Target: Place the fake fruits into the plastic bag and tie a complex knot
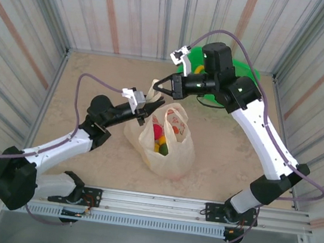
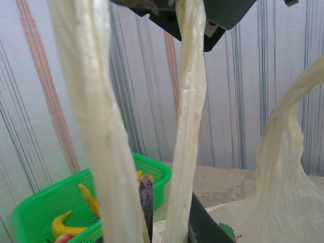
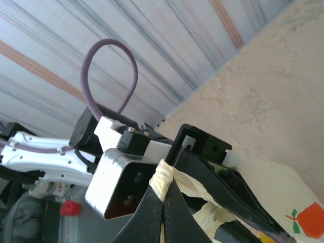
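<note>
The plastic bag (image 1: 172, 153) stands open mid-table with red, yellow and green fake fruits (image 1: 160, 139) inside. Its pale handles are pulled up toward the back left. My right gripper (image 1: 156, 89) is shut on the top of one handle loop; the right wrist view shows the cream strip (image 3: 163, 178) pinched between the closed fingers of that gripper (image 3: 163, 195). My left gripper (image 1: 150, 105) sits just below it, slightly open around a handle strip (image 2: 187, 126) that runs up between its fingers (image 2: 147, 202). A second strip (image 2: 96, 126) hangs beside them. I see no knot.
A bright green basket (image 1: 242, 69) stands at the back right behind the right arm. In the left wrist view, the basket (image 2: 45, 202) holds yellow bananas (image 2: 66, 225). Striped curtain walls enclose the table on three sides.
</note>
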Robot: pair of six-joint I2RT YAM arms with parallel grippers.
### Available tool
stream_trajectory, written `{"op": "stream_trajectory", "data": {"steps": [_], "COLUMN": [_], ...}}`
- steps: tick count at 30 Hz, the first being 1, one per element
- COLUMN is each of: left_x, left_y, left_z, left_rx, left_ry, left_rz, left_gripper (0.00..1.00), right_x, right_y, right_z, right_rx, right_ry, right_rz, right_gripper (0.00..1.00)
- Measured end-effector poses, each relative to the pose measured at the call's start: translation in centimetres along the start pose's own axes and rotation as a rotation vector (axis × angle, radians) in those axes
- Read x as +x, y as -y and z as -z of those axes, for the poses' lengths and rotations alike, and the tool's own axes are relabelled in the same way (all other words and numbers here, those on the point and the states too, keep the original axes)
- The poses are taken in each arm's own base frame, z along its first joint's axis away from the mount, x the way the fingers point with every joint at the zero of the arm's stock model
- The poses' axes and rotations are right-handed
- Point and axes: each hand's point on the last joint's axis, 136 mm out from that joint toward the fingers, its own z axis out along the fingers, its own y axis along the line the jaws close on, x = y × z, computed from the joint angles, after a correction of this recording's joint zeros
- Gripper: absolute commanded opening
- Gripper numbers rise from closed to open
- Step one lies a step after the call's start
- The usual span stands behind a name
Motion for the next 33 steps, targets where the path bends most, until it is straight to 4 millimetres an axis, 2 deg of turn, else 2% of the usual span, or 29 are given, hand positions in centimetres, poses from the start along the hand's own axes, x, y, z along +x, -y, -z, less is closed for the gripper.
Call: {"op": "stream_trajectory", "data": {"steps": [6, 11, 19, 28, 33], "left_x": [-0.1, -0.3, 0.2, 0.0, -0.1], "left_y": [-0.3, 0.0, 0.4, 0.3, 0.5], "left_z": [-0.2, -0.2, -0.2, 0.0, 0.1], "left_rx": [-0.019, -0.017, -0.033, -0.049, -0.039], "left_ry": [0.011, 0.023, 0.028, 0.042, 0.040], "left_rz": [0.006, 0.003, 0.005, 0.004, 0.006], "left_gripper": [0.13, 0.22, 0.22, 0.00, 0.00], "right_x": [0.0, -0.3, -0.1, 0.5, 0.9], "right_y": [0.2, 0.2, 1.0, 1.4, 1.8], "right_z": [0.4, 0.6, 1.0, 1.8, 2.3], "right_rx": [-0.023, -0.032, -0.031, -0.022, -0.001], "right_ry": [0.072, 0.113, 0.175, 0.244, 0.272], "right_rz": [-0.038, -0.046, -0.099, -0.135, -0.141], "right_gripper": [0.00, 0.00, 0.00, 0.00, 0.00]}}
